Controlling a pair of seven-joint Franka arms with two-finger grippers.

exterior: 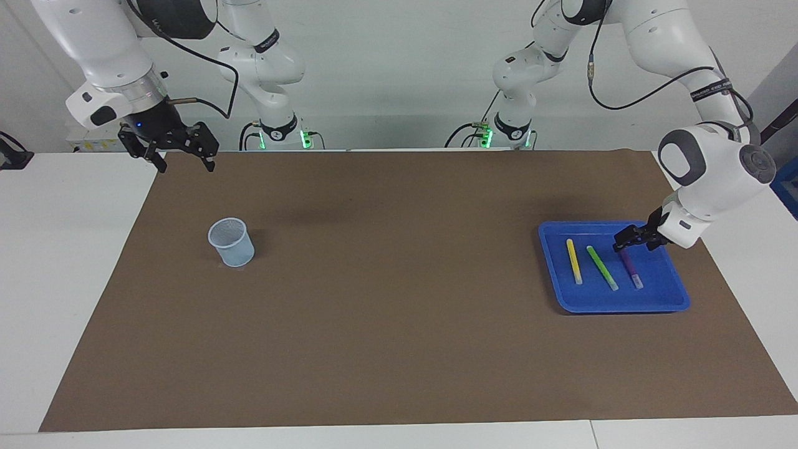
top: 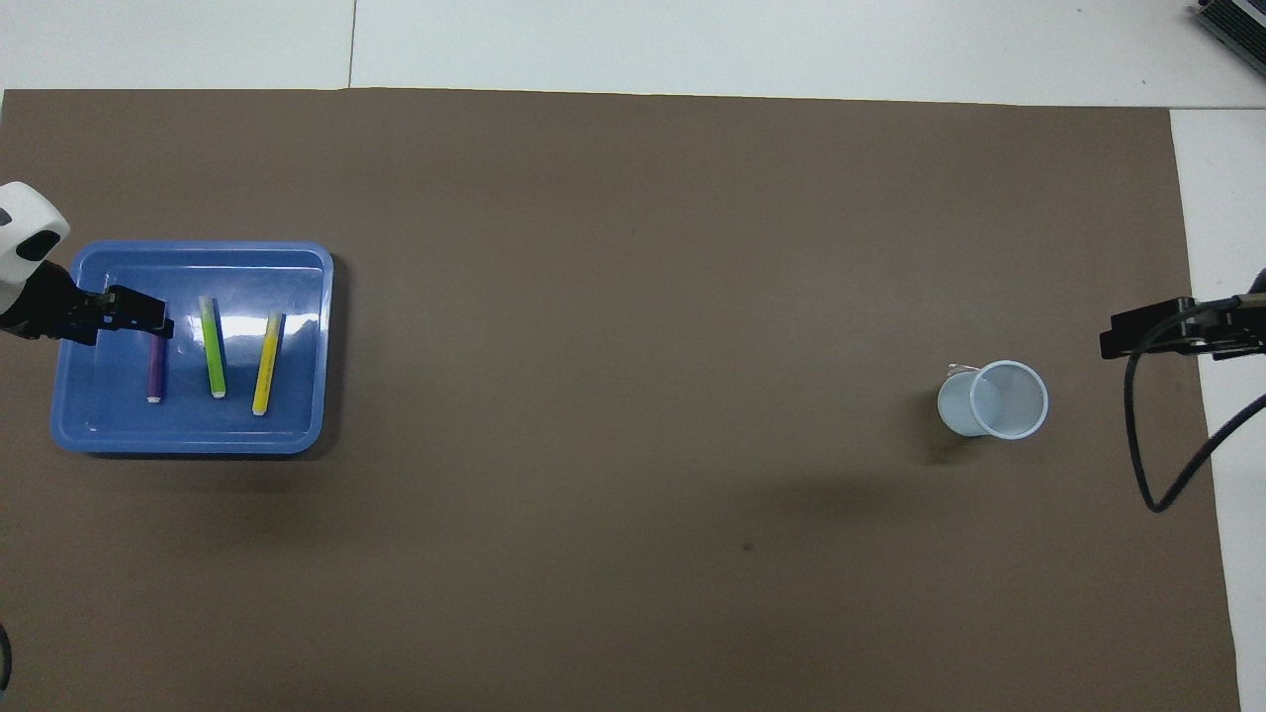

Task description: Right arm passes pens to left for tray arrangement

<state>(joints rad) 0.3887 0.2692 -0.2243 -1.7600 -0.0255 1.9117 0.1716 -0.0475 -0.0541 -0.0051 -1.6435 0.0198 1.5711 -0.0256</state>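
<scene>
Three pens, yellow (exterior: 573,261), green (exterior: 602,267) and purple (exterior: 631,269), lie side by side in the blue tray (exterior: 614,304). The left gripper (exterior: 625,242) hangs over the purple pen's end, apparently spread and empty. The right gripper (exterior: 184,157) waits, jaws wide, over the mat's edge near the cup (exterior: 231,242).

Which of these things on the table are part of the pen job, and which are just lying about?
Part of the job:
- yellow pen, green pen, purple pen, all lying in the tray
- blue tray
- left gripper, over the tray
- right gripper, waiting

Lying about:
- pale cup
- brown mat
</scene>
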